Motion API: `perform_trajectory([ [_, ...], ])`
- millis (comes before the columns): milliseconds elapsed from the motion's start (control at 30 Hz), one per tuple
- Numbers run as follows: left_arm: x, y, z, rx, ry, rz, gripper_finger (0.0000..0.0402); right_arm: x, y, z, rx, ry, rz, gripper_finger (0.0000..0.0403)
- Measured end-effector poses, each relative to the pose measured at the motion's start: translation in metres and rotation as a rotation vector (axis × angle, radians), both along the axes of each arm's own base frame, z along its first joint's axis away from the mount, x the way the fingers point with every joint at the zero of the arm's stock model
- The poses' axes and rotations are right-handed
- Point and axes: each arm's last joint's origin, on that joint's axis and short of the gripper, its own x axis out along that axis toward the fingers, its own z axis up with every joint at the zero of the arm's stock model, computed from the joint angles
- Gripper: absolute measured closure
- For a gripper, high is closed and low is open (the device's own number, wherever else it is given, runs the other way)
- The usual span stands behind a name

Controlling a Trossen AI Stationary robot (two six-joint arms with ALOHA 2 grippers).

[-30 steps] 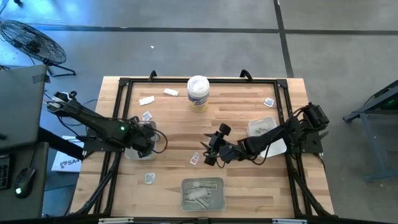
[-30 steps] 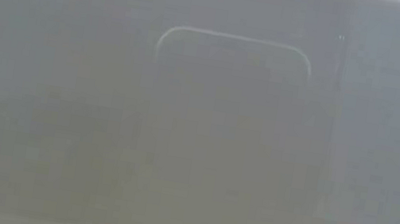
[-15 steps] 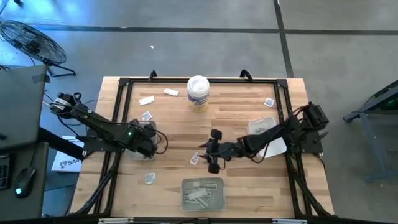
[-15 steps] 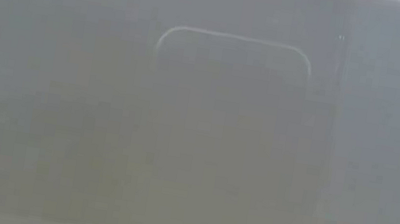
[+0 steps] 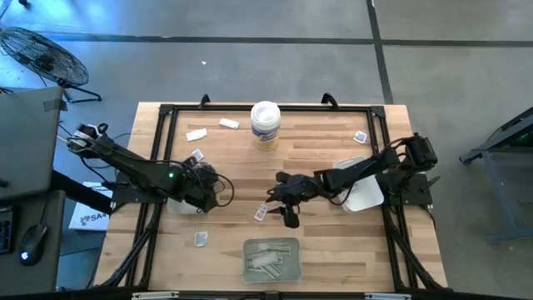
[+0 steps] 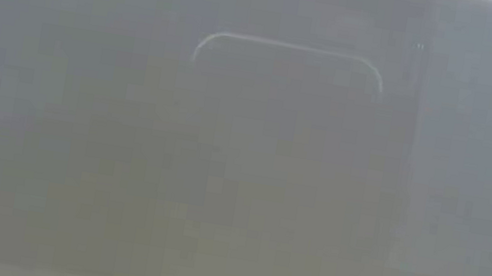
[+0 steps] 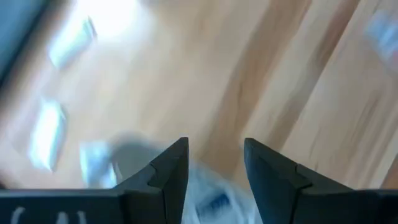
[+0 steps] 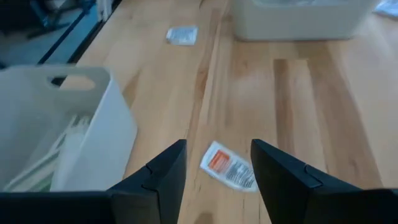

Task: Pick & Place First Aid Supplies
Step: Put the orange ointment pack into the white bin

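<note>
Between right tool (image 8: 214,163) fingers: red-print packet (image 8: 229,165) (flat on table (image 8: 298,106))

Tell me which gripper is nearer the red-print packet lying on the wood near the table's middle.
Right. The right gripper hangs open right beside the red-print packet, seen between its fingers in the right wrist view. The left gripper is open farther off, toward the table's left side.

Wooden table (image 5: 316,150) with black frame. Left gripper (image 5: 210,185) sits over the tray at the table's left side, most of that tray hidden under the arm. Right gripper (image 5: 283,204) reaches to table centre, just beside a red-print packet (image 5: 261,213). White tub (image 5: 265,125) upright at the far edge. Loose packets (image 5: 196,134) lie near it. Near-edge tray (image 5: 271,258) holds strip wrappers. A further tray (image 5: 366,196) lies under the right arm
</note>
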Motion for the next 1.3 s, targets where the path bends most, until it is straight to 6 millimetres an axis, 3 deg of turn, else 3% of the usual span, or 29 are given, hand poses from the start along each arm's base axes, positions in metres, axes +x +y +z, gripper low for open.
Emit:
perform_trajectory([
  [167,0.019,0.007,0.033,0.102,-0.125,-0.05,0.0251,0.011,-0.013,0.005,-0.064,0.056,0.048,0.0231],
  [300,0.031,0.027,0.038,0.124,-0.162,-0.024,0.0251,0.034,-0.017,0.0,-0.136,0.084,0.121,0.0231],
  [433,0.033,0.052,0.03,0.146,-0.127,0.063,0.0251,0.053,-0.02,-0.017,-0.185,0.162,0.18,0.0231],
  [667,0.033,0.074,0.008,0.121,-0.106,0.11,0.025,0.062,-0.035,-0.044,-0.23,0.256,0.215,0.0243],
  [1033,0.032,0.086,-0.021,0.088,-0.131,0.108,0.025,0.064,-0.045,-0.06,-0.301,0.292,0.183,0.0263],
  [1300,0.032,0.085,-0.022,0.094,-0.146,0.112,0.025,0.062,-0.063,-0.061,-0.377,0.347,0.084,0.0272],
])
